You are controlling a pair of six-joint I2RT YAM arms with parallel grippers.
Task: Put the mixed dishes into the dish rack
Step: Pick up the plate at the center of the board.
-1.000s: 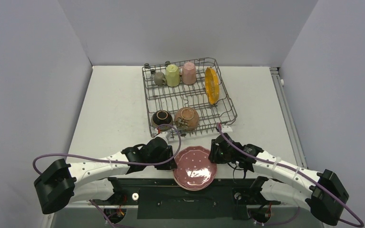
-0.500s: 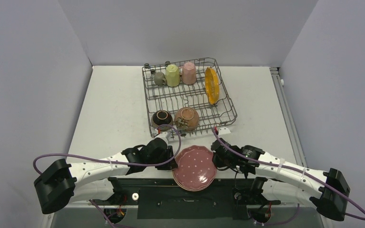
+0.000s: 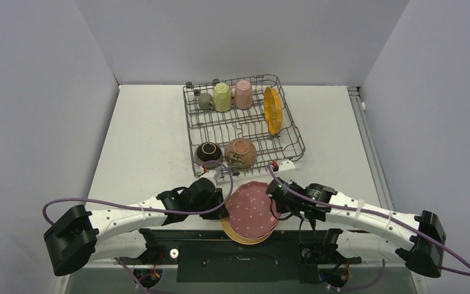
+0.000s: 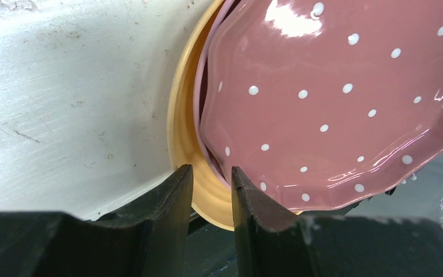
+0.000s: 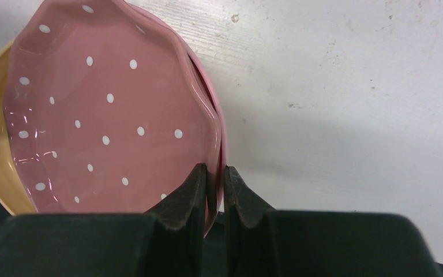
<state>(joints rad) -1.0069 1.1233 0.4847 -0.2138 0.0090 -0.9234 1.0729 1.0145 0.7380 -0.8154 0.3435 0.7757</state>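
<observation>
Now that the pink white-dotted scalloped plate (image 3: 252, 210) has been pinched at its right rim by the right gripper (image 5: 213, 173), it's tipped up off the pale yellow plate (image 3: 235, 234), which has the left gripper's open fingers at its rim. It's held at the table's near edge, so the grey wire dish rack (image 3: 226, 127) isn't reached yet.

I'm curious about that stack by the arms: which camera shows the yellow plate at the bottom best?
The left wrist view: the yellow plate shows a broad curve of rim, close up. The top view gives only a thin crescent under the pink dotted plate; the right wrist view, a sliver at left.
</observation>
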